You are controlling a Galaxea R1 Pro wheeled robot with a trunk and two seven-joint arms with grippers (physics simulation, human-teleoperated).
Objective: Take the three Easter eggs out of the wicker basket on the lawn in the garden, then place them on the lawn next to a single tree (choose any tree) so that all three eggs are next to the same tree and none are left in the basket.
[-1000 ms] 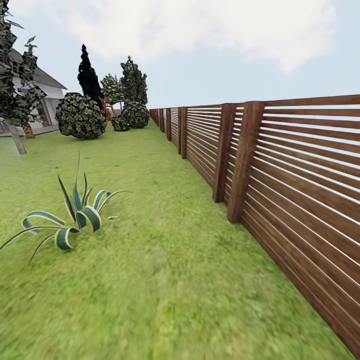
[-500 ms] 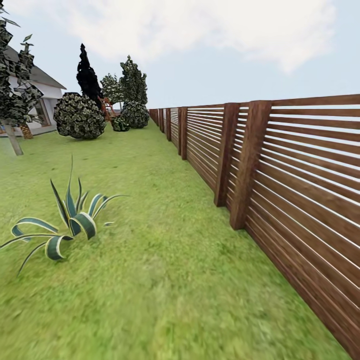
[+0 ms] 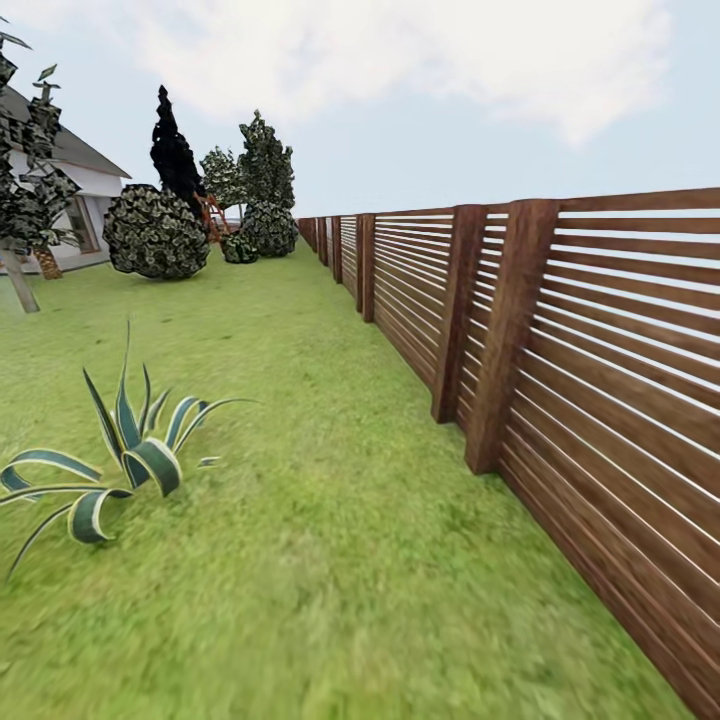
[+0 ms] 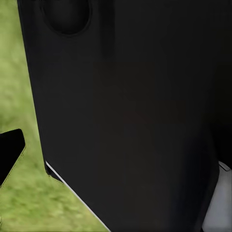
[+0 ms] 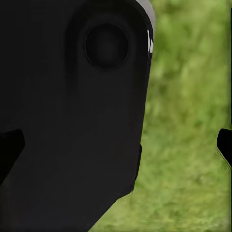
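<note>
On the mottled green lawn [image 3: 330,560] stands one spiky striped green-and-cream agave plant [image 3: 120,455], one long brown horizontal-slat wooden fence [image 3: 560,350], one white house with a grey roof [image 3: 85,190], one dark narrow columnar conifer [image 3: 173,150], and two large rounded leafy bushes [image 3: 155,232] [image 3: 268,228].

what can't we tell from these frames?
- Gripper state, both arms: each wrist view is blocked by a dark robot body panel, with blurred lawn beside it.
- Tree: cut off by the head view's left edge.
- House: partly hidden behind that tree and a round bush.
- Far fence end: too small.
</note>
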